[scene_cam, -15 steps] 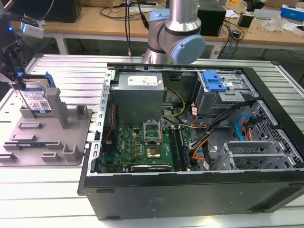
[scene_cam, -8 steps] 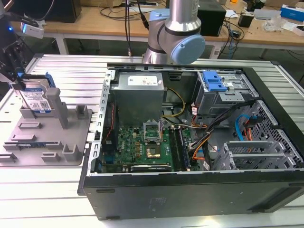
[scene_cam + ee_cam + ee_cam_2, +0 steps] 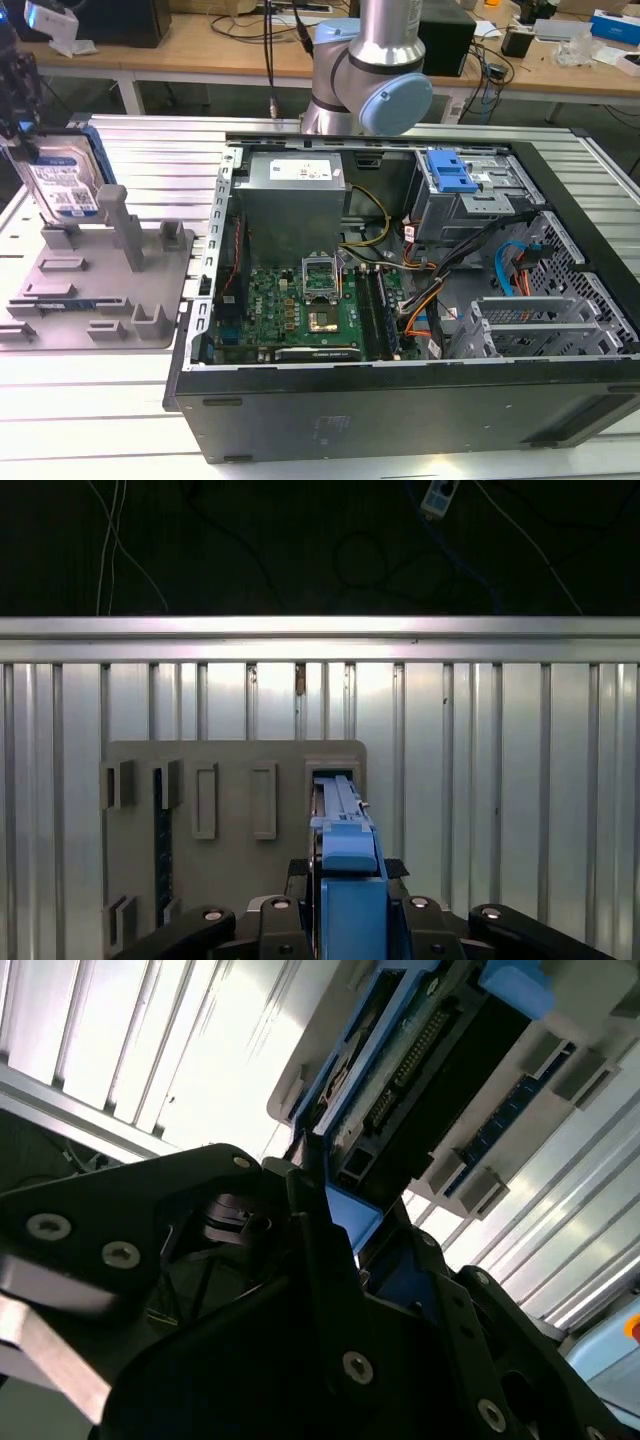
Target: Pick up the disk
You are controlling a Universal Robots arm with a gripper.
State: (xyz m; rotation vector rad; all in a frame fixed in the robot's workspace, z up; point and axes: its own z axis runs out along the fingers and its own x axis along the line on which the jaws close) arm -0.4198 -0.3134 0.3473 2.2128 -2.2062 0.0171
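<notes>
The end effector (image 3: 22, 135) is pinching the disk (image 3: 62, 185), which stands upright at the fixture plate's (image 3: 100, 300) far left; the grasp step seems done, lifting remains.

disk (image 3: 62, 185) upright in the pincer (image 3: 22, 135), fixture plate (image 3: 95, 290) below it, computer case (image 3: 400, 300) well beside

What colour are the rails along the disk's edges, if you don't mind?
Blue, clearest on the disk in the first wrist view.
</notes>
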